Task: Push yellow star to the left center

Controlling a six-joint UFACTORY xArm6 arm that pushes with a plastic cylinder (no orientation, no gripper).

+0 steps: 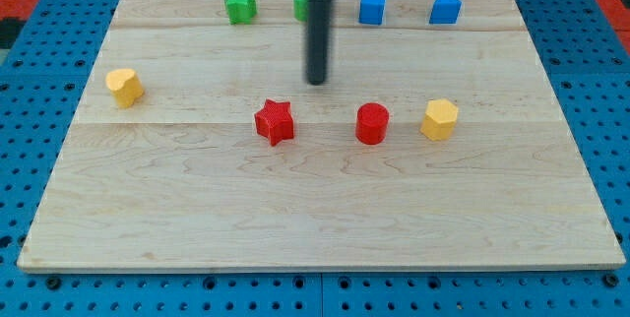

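The yellow star point(125, 87), its outline soft and rounded, lies near the board's left edge at about mid height. My tip point(316, 82) moves over the board near the centre top, far to the right of the yellow star and touching no block. It is just above and to the right of the red star point(275, 122). The rod rises to the view's top and hides part of a green block point(300, 6).
A green star point(239, 5), a blue cube point(371, 7) and a blue triangular block point(445, 7) line the top of the wooden board point(315, 209). A red cylinder point(372, 123) and a yellow hexagon-like block point(440, 119) sit right of the red star.
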